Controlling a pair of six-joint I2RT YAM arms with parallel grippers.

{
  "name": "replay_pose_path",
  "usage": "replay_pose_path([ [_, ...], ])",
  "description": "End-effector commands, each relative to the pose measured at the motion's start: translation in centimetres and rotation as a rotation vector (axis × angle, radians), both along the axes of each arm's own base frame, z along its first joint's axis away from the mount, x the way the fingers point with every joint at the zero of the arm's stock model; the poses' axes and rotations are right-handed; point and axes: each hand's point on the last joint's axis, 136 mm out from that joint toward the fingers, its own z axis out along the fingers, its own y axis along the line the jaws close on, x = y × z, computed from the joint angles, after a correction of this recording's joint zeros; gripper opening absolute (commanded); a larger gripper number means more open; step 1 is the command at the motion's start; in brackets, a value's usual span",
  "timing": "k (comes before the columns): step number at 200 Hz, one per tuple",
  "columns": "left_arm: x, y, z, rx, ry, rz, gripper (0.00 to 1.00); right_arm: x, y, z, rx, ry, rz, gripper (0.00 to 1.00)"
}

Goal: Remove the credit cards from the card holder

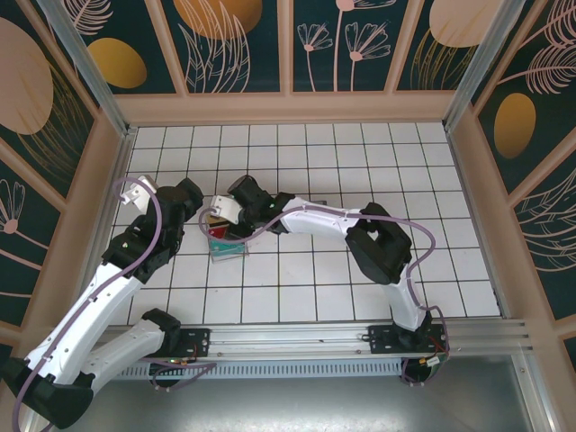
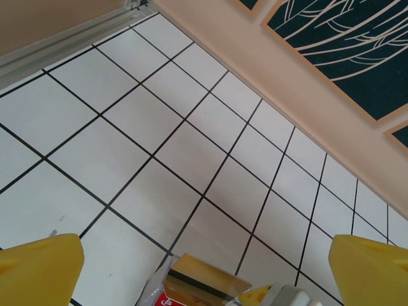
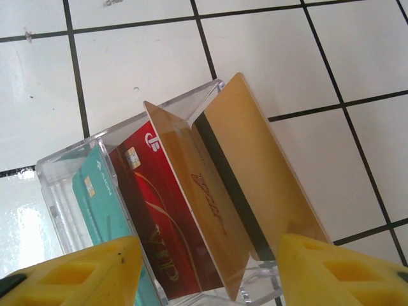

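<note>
Nothing is out yet. The clear holder (image 3: 60, 175) sits on the worktop (image 3: 134, 64) with the cards (image 3: 191, 210) all inside: teal card (image 3: 95, 204), red card (image 3: 153, 210), gold card (image 3: 268, 172) tilted at the right, maybe two of them. The right pincer (image 3: 210, 271) straddles the holder's near end, jaws apart, gripping nothing as far as visible. The left pincer (image 2: 207, 258) hangs wide open close by, empty. Every pull remains; gold looks easiest first.

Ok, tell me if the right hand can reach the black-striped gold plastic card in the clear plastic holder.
Probably yes: the open right hand straddles the black-striped gold plastic card; nothing covers it.
</note>
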Motion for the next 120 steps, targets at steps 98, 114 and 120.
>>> replay_pose_path([
  [98, -0.3, 0.2, 0.1, -0.002, -0.007, -0.003, 0.99, 5.2, 0.7, 1.4, 0.024, -0.096, -0.201, 0.59],
  [114, -0.3, 0.2, 0.1, -0.001, -0.006, -0.005, 0.99, 5.3, 0.8, 1.4, 0.026, -0.095, -0.201, 0.59],
  [120, -0.3, 0.2, 0.2, 0.000, -0.008, -0.005, 0.99, 5.4, 0.8, 1.3, 0.025, -0.097, -0.203, 0.59],
])
